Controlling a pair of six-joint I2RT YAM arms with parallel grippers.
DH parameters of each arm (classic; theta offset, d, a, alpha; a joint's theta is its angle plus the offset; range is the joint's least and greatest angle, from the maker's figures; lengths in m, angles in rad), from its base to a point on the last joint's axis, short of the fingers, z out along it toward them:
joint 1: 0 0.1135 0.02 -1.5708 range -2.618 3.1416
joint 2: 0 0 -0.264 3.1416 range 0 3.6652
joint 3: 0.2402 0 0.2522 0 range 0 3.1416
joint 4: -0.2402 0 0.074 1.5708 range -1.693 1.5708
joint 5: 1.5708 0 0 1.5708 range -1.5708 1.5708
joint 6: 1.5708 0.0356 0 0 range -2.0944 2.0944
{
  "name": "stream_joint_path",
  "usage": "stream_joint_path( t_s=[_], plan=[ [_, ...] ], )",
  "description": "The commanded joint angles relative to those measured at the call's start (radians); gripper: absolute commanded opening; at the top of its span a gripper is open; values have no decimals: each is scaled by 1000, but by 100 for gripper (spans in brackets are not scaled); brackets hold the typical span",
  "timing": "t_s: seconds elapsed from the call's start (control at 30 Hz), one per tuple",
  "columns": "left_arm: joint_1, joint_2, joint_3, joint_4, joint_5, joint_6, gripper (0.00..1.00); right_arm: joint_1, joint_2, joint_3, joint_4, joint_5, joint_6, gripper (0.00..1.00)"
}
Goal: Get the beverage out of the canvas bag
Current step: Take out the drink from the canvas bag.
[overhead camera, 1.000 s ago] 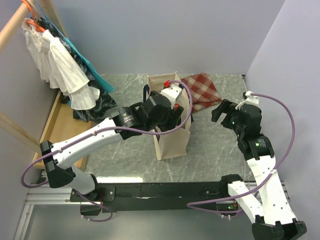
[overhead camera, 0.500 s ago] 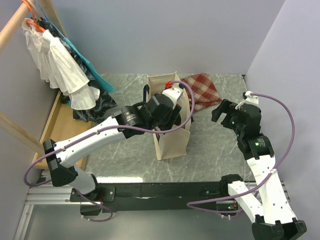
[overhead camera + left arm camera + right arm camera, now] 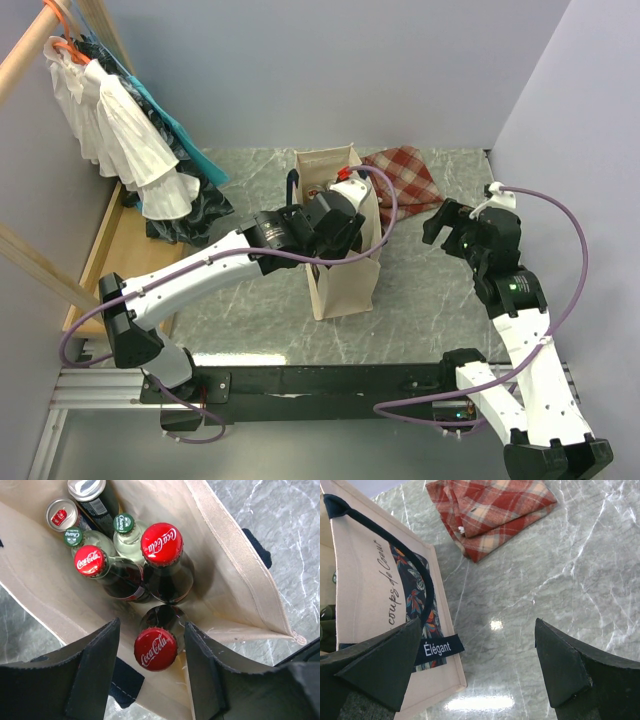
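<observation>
The cream canvas bag point(image 3: 343, 285) stands upright mid-table; it also shows in the left wrist view point(image 3: 235, 565) and the right wrist view point(image 3: 367, 580). Inside are several drinks: red-capped Coca-Cola bottles, green-capped bottles and cans. My left gripper point(image 3: 152, 672) is open over the bag's mouth, its jaws on either side of one Coca-Cola bottle cap point(image 3: 155, 649) with a gap each side. My right gripper point(image 3: 480, 665) is open and empty above the table, right of the bag, its left jaw close to the bag's printed side.
A folded red checked cloth point(image 3: 405, 178) lies behind the bag to the right, seen also in the right wrist view point(image 3: 490, 515). Clothes on a rack point(image 3: 120, 130) hang at the far left above a wooden board. Walls close the back and right.
My left gripper has moved down and nearer over the bag's open top. The right arm has not moved.
</observation>
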Motion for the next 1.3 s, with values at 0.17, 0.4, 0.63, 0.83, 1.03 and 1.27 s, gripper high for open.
stream_joint_path(
  t_s=[0.17, 0.4, 0.63, 0.83, 1.03, 1.27],
  plan=[
    [-6, -2, 56, -10, -40, -19, 55, -2, 15, -8, 34, 3, -11, 100],
    [-6, -2, 55, -11, -41, -22, 43, -2, 21, -13, 37, 0, -10, 100],
    [-6, 12, 64, -20, -40, -22, 25, -2, 24, -14, 39, -2, -9, 100],
    [-6, 6, 70, -30, -43, -28, 47, -4, 24, -16, 40, -2, -9, 100],
    [-6, 9, 72, -42, -52, -32, 52, -4, 24, -17, 42, -3, -9, 100],
    [-6, 20, 81, -56, -52, -32, 44, -4, 31, -14, 40, -3, -9, 100]
  ],
)
